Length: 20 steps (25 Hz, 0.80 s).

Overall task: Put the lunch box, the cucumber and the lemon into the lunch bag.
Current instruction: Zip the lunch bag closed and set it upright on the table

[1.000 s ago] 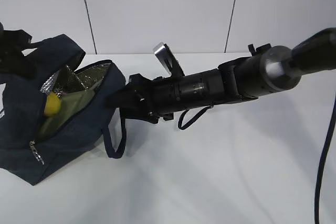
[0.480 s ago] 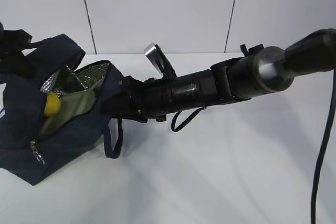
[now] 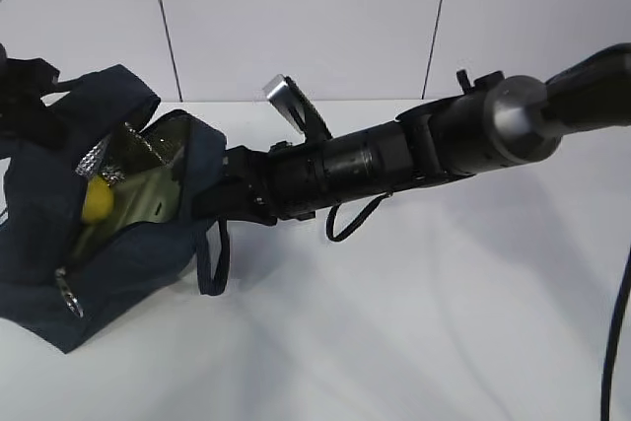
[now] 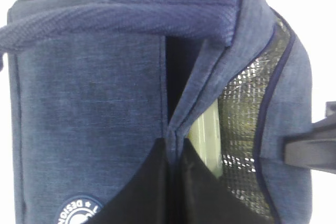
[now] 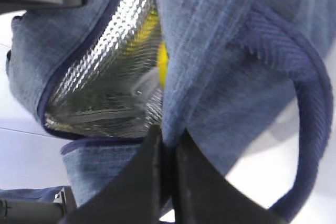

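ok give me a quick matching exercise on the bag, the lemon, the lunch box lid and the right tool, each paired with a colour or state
Things:
1. lunch bag
2. lemon
3. lunch box lid
4. right tool

Colour or state:
A. bright yellow, inside the bag
B. shut on the bag's fabric edge
C. dark navy, mouth open
D. pale sage green, inside the bag

Pairs: 1-C, 2-A, 3-D, 4-B

The navy bag (image 3: 108, 244) stands upright, mouth open, silver lining visible. Inside, the yellow lemon (image 3: 97, 200) rests on the pale green lid of the box (image 3: 148, 199).
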Available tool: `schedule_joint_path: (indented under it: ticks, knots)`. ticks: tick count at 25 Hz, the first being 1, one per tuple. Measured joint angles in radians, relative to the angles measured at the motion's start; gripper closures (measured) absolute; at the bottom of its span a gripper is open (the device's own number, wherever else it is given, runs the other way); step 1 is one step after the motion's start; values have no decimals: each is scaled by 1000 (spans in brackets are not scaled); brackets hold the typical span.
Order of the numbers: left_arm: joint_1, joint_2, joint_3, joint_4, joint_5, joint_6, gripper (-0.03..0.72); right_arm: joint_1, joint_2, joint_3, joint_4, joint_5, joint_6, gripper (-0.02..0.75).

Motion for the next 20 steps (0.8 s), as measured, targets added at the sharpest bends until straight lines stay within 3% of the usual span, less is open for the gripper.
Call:
schedule_joint_path:
  ticks: [5, 12, 20]
  knots:
    - [0, -6, 0, -37, 16, 18, 691, 3, -114, 29, -96, -65, -2, 738]
    - [-26, -70, 7, -73, 50, 52, 691, 3, -264, 162, -120, -136, -23, 738]
    - [-108, -130, 146, -207, 14, 117, 691, 3, -439, 309, -136, -204, -51, 738]
